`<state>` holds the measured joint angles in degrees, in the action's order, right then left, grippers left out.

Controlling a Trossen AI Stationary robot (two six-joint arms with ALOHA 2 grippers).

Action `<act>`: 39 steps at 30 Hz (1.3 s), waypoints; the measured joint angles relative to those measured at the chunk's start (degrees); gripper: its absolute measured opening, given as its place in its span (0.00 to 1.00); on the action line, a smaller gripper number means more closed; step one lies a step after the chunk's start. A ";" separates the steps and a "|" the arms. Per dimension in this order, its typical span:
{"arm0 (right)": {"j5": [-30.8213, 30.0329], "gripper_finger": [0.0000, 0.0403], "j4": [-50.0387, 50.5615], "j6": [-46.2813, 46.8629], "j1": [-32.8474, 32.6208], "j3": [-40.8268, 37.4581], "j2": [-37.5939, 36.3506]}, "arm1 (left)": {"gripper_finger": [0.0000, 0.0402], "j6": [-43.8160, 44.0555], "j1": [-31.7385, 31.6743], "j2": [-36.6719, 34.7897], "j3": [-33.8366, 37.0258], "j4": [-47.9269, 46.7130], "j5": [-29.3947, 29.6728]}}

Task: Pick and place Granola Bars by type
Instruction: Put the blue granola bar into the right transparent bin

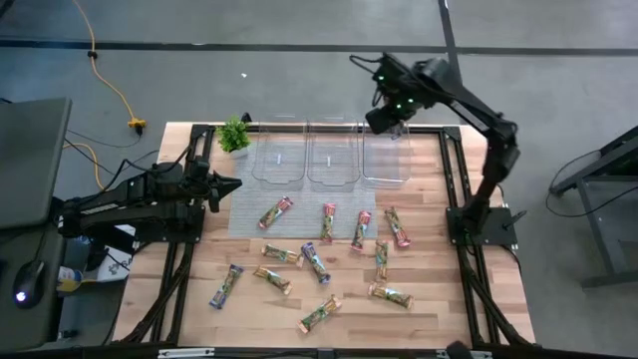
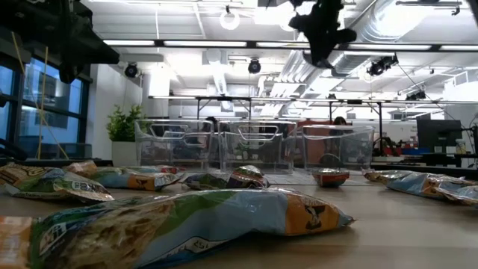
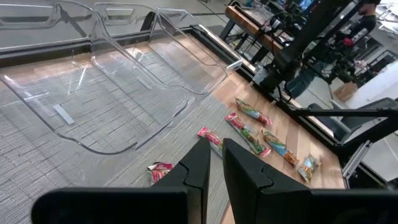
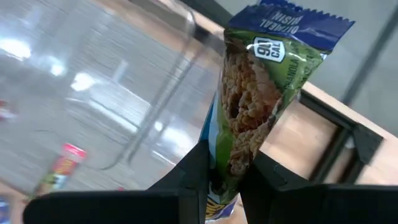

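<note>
The right pincer (image 4: 224, 168) is clamped on a green-wrapped granola bar (image 4: 261, 93), which stands up between its fingers, blue end uppermost. It hangs high above the far right corner of the counter (image 1: 439, 309), over the rightmost of three clear bins (image 1: 387, 160) that stand side by side along the far edge. All three bins look empty. The left pincer (image 3: 214, 163) has its fingers close together with nothing between them; it waits well above the left side of the counter, just short of the leftmost bin.

The other granola bars (image 1: 329, 261) lie scattered flat over the middle and near part of the counter: pink ones closest to the bins, blue and green ones nearer the front edge. A grey ribbed mat (image 1: 244, 214) lies under the bins and reaches toward the nearest bars; the rest of the top is pale wood planks in a black frame. A small green plant (image 1: 234, 134) stands at the far left corner.

Around the counter is a grey floor with a yellow cable (image 1: 115, 95) trailing on it. The low view shows a large room with windows at left, ceiling ducts, strip lights and more tables behind.
</note>
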<state>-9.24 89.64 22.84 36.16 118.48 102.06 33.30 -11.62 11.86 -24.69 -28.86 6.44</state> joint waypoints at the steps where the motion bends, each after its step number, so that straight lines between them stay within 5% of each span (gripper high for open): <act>1: -0.39 0.15 0.40 -0.28 0.35 0.19 0.95 | 0.10 0.00 0.00 0.00 0.00 0.00 0.00; 10: -0.75 0.15 -0.34 -0.58 4.88 -9.90 2.08 | 0.10 0.07 0.00 0.00 0.00 -0.55 0.09; 25: 6.23 0.15 -19.79 -0.74 5.98 -36.98 1.43 | 0.10 0.04 0.00 0.00 0.00 -2.69 0.31; 31: 13.47 0.20 -26.33 -2.43 6.67 -41.17 1.43 | 0.10 0.04 0.00 0.00 0.00 -2.67 0.31; 39: 13.80 0.34 -27.08 -3.51 7.65 -38.31 1.16 | 0.10 0.04 0.00 0.00 0.00 -2.67 0.11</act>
<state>4.56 62.56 19.33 43.81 80.17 103.22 33.34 -11.62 11.86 -24.69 -31.53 6.55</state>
